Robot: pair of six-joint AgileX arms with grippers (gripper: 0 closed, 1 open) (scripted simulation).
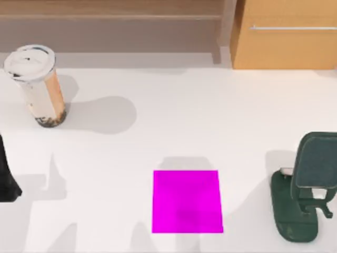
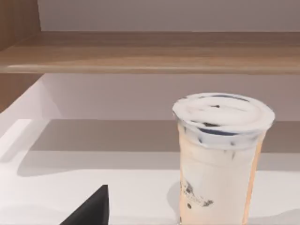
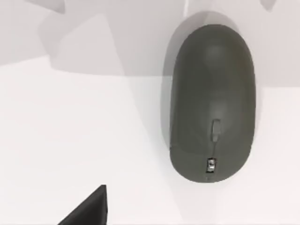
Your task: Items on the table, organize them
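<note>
The tall beige-brown cup (image 1: 39, 84) with a white lid stands upright at the table's (image 1: 174, 121) far left. The left wrist view shows the cup (image 2: 220, 159) close ahead, beyond a black corner of my left gripper (image 2: 91, 211). My left arm (image 1: 6, 179) sits at the table's left edge. The dark grey oval mouse (image 3: 213, 101) lies flat on the white top directly below my right gripper (image 3: 89, 208). Near the right edge of the top view lies a phone stand's dark oval (image 1: 289, 216) base. A rounded dark panel with a pale rim (image 1: 317, 161) overlaps it; I cannot tell whether this is the smartphone.
A flat magenta square (image 1: 187, 201) marks the table near its front middle. Behind the table run a wooden shelf (image 1: 110, 10) and a wooden cabinet (image 1: 284, 34) with a metal handle. Bare white tabletop lies between the cup and the magenta square.
</note>
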